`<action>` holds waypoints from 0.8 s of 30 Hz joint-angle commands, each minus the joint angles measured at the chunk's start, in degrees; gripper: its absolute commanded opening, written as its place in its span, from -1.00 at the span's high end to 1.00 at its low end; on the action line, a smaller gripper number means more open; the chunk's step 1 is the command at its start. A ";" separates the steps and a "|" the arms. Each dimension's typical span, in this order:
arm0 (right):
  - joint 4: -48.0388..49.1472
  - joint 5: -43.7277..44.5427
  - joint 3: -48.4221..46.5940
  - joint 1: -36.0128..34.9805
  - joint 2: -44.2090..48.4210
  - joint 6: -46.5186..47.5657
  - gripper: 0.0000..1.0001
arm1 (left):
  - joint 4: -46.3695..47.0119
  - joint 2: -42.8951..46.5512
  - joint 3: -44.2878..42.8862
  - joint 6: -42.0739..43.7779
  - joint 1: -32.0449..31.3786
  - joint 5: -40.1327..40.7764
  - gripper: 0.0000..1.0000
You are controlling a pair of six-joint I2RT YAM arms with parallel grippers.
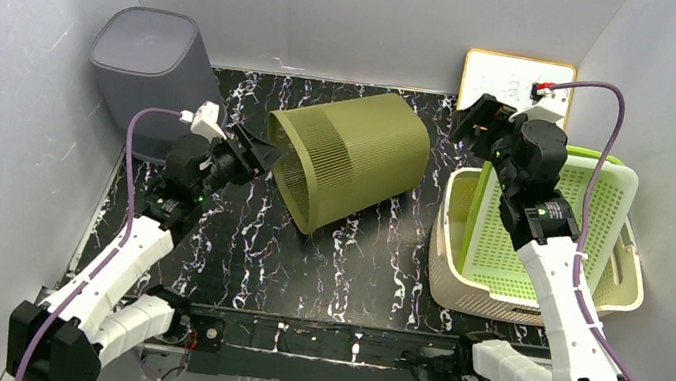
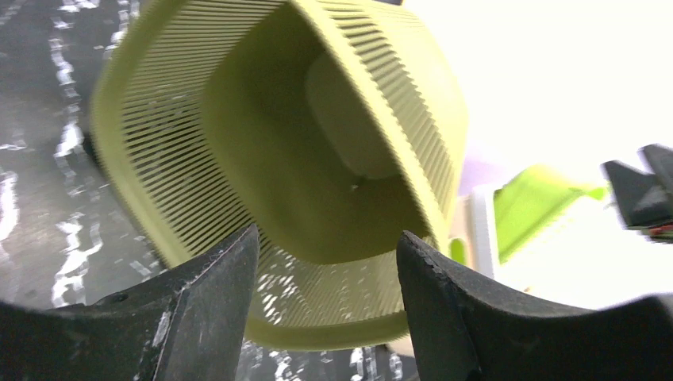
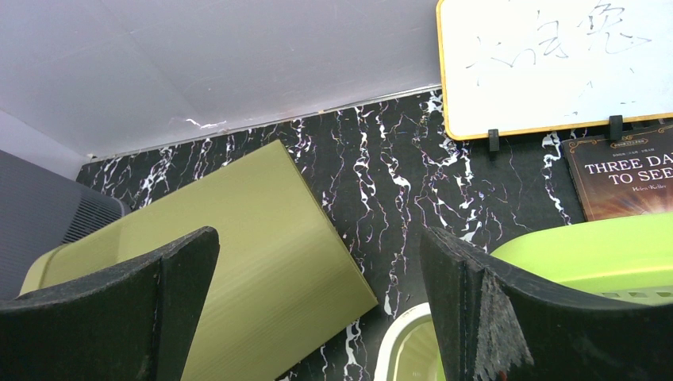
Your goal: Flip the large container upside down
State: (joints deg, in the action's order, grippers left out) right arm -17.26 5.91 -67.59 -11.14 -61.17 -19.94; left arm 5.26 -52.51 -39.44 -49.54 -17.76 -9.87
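One green bin (image 1: 349,157) is seen lying on its side on the black marbled table (image 1: 235,246), its open mouth turned toward the left gripper (image 1: 259,151) and its closed end pointed away to the right. Two grippers are counted, and the left is part open and the right spread wide, with nothing grasped. The left fingers (image 2: 214,317) are held just before the bin's mouth, and part of its lower rim is seen in the gap between them; whether the rim is touched cannot be told. The right gripper (image 1: 479,121) is held apart from the bin, whose side wall is seen beyond and to the left of the right fingers (image 3: 119,309). One grey bin (image 1: 145,71) is stood upright behind the left fingers, near the green bin's mouth. Two baskets are counted beneath the right fingers: a lime basket (image 1: 553,213) is tilted inside a cream basket (image 1: 462,280), which is set just beside the green bin. One whiteboard (image 1: 508,74) is propped at the back wall beyond the right fingers, and one book (image 3: 627,175) is laid just below it.
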 commanded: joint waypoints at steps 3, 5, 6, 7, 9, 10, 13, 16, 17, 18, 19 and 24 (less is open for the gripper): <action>1.54 1.10 -0.53 0.09 -0.31 0.00 -0.96 | 18.54 -3.00 -2.48 -7.40 -0.85 -4.93 -0.24; 1.80 0.98 -0.29 0.11 -0.68 -0.01 -0.95 | 19.20 -4.68 -4.14 -7.20 -1.99 -4.98 -0.24; 2.05 0.94 -0.14 0.07 -0.77 -0.03 -0.96 | 19.17 -5.60 -4.83 -7.08 -2.54 -4.91 -0.24; 2.19 0.89 -0.02 0.07 -0.90 -0.08 -0.96 | 19.13 -6.47 -5.19 -6.98 -3.29 -4.80 -0.24; 2.56 0.91 0.32 0.09 -0.98 -0.14 -0.96 | 19.18 -8.07 -5.31 -6.76 -5.05 -4.18 -0.24; 2.71 0.90 0.42 0.07 -1.05 -0.10 -0.96 | 19.24 -8.67 -5.11 -6.67 -5.85 -3.67 -0.24; 3.01 1.26 0.53 0.10 -0.93 0.14 -0.96 | 19.13 -9.25 -4.03 -6.47 -7.45 -2.57 -0.24; 2.94 1.92 0.58 0.07 -0.75 0.67 -0.96 | 17.71 -8.73 -3.58 -6.08 -7.83 -1.91 -0.24; 2.93 2.13 0.61 0.13 -0.73 0.77 -0.96 | 16.94 -8.26 -3.73 -5.59 -7.90 -1.54 -0.24; 3.01 2.23 0.69 0.13 -0.75 0.94 -0.95 | 16.02 -7.71 -3.90 -5.20 -7.97 -1.09 -0.24; 3.02 2.34 0.77 0.07 -0.76 1.00 -0.96 | 15.02 -7.25 -4.13 -4.50 -7.99 -0.63 -0.24; 3.28 2.11 1.47 0.12 -0.88 0.89 -0.96 | 8.79 -3.90 -6.35 -1.84 -8.06 1.01 -0.24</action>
State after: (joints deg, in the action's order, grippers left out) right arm -15.09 6.52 -67.26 -11.14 -61.98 -19.57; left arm 19.42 -59.75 -43.09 -54.59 -25.61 -11.16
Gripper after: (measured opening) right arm 0.980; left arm 0.620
